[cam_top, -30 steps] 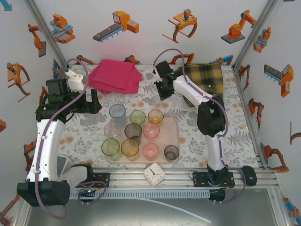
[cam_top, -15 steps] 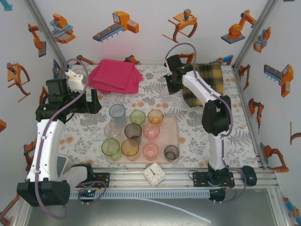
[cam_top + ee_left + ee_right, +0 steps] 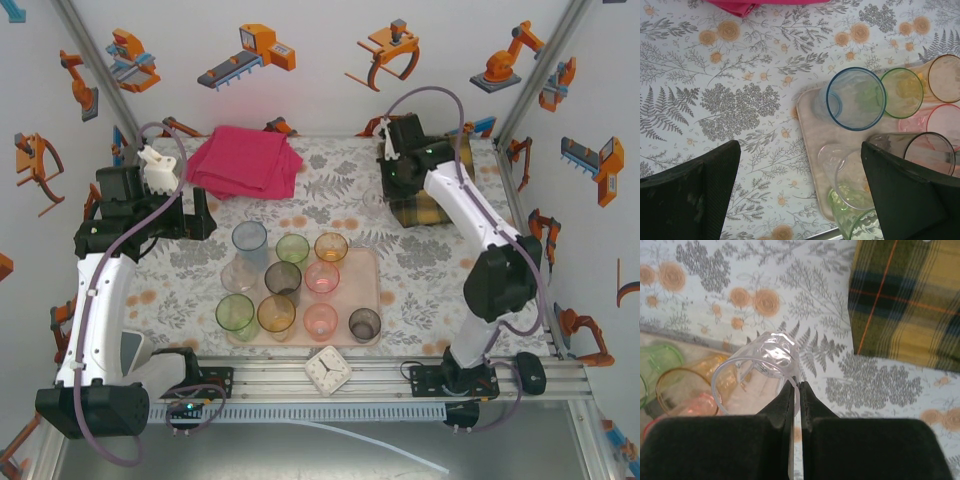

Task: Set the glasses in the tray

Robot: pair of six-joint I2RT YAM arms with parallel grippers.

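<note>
My right gripper [image 3: 796,385] pinches the wall of a small clear glass tumbler [image 3: 767,357], and the flat pale-pink rectangular tray [image 3: 366,275] lies to its left, nearer my base.

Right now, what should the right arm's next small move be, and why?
Probably carry the clear glass to the bare right side of the tray. The right gripper has its jaws shut on the rim, and the glass hangs beside the plaid cloth, short of the tray.

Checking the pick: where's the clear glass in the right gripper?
In the top view the clear glass is right of centre, pinched by its rim in the right gripper, just left of the plaid cloth and beyond the tray.
</note>
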